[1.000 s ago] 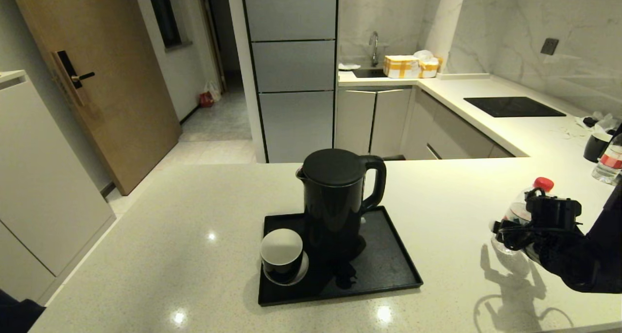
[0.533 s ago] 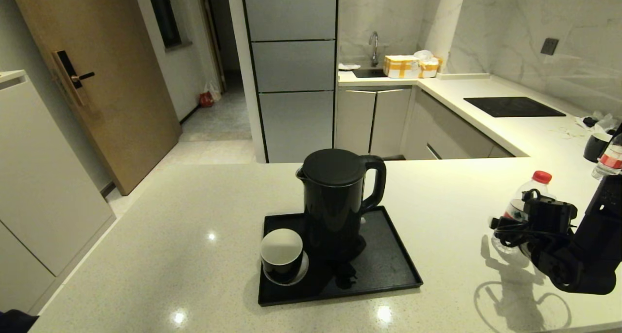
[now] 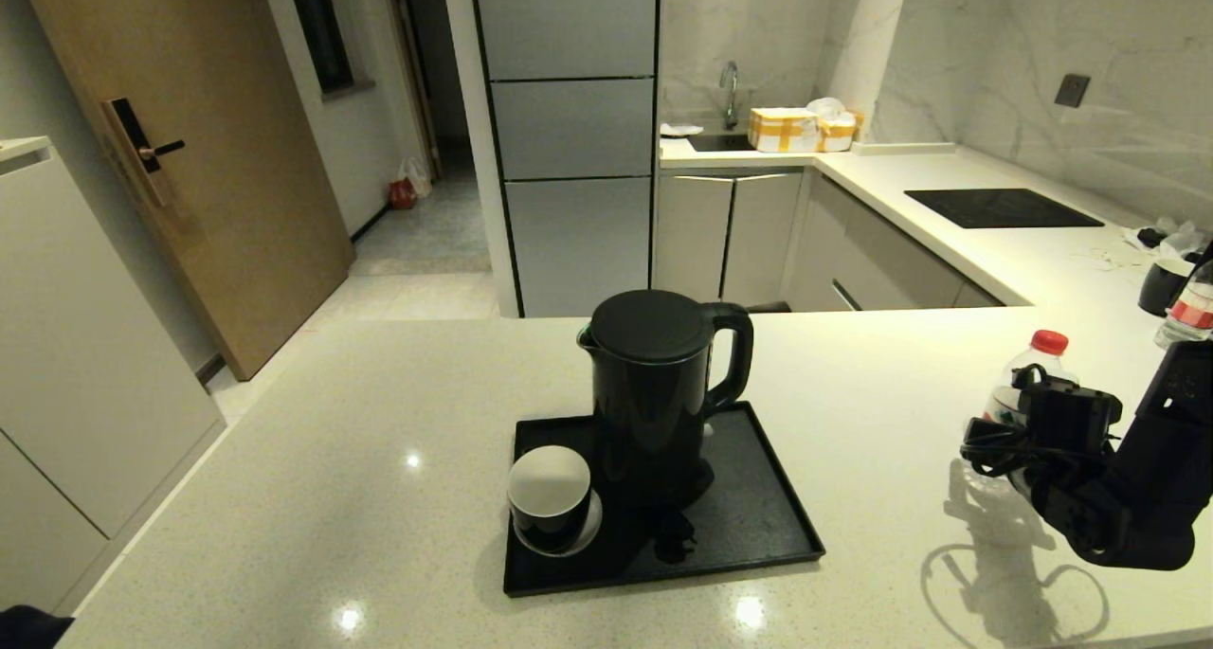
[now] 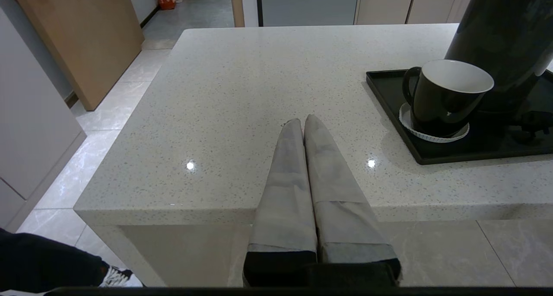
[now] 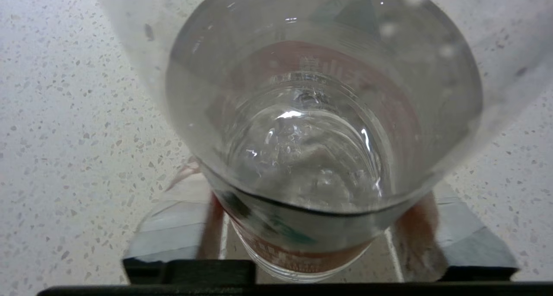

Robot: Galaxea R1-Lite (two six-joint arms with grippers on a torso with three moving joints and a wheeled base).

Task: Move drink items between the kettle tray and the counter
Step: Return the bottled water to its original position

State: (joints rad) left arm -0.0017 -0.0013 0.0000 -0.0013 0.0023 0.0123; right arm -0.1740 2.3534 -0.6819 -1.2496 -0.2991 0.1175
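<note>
Water bottle (image 3: 1028, 384) is being gripped by the right gripper (image 3: 1004, 441) above the counter (image 3: 379, 459); left gripper (image 4: 302, 125) is sitting closed, idle.

Speckled off-white counter (image 3: 379, 441), kettle tray (image 3: 758, 521) near its middle (glossy black), cooktop panel (image 3: 1000, 207) at the far right

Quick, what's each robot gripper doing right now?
Left gripper: shut, empty, at the counter edge.
Right gripper: shut on the bottle, over the counter right of the tray.
</note>
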